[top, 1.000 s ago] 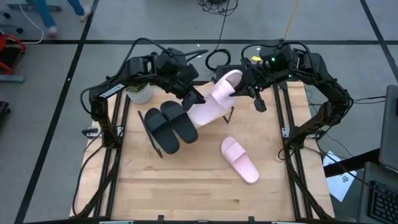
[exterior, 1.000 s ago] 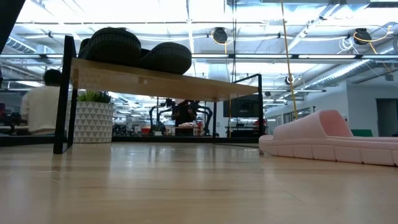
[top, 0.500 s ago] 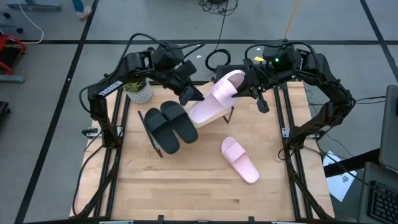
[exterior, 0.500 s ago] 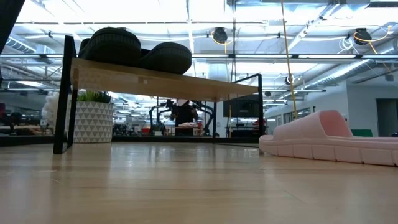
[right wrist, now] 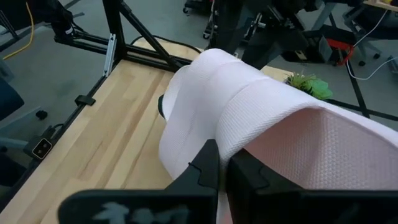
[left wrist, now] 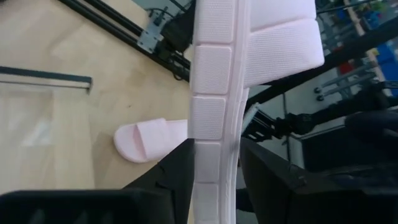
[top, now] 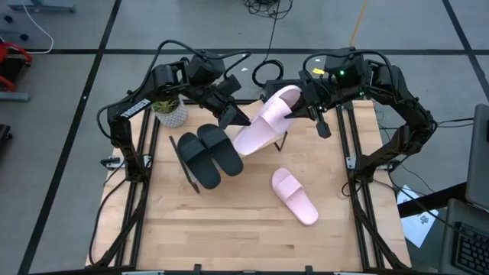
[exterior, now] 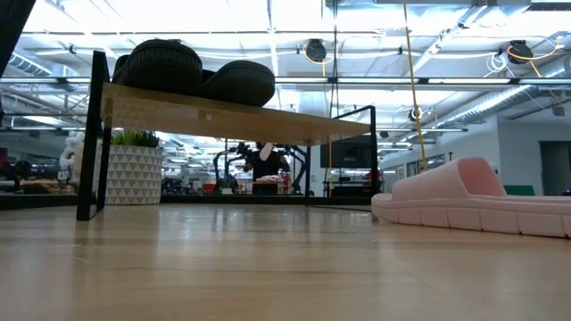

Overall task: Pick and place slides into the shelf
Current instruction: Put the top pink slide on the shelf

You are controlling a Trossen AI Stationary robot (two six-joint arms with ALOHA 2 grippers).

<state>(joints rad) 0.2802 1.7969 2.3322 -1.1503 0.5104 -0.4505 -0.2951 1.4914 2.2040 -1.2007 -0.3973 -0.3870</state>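
Two black slides lie side by side on the shelf, on its left half; the low view shows them on its top board. One pink slide is held in the air above the shelf's right half, tilted, strap end up and far. My left gripper has it from the left, my right gripper from the right. The other pink slide lies flat on the table to the near right, also in the low view. My left gripper pinches the sole's side edge in the heel half, one finger on each face of the sole. It comes from the table's left, slanting down, across the slide. The slide is lifted clear and tilted. My right gripper is shut on the strap's edge at the slide's upper end, the strap pinched between the two fingers. It comes from the table's right side, slanting down. The slide hangs away from the fingers toward the shelf.
A white patterned planter stands at the far left beside the shelf, also in the low view. Dark frame rails run along both table sides. Bare tabletop lies toward the near edge.
My left gripper has turned a little at the wrist while keeping its hold. The held pink slide stays in the air at about the same place. My right gripper has kept still.
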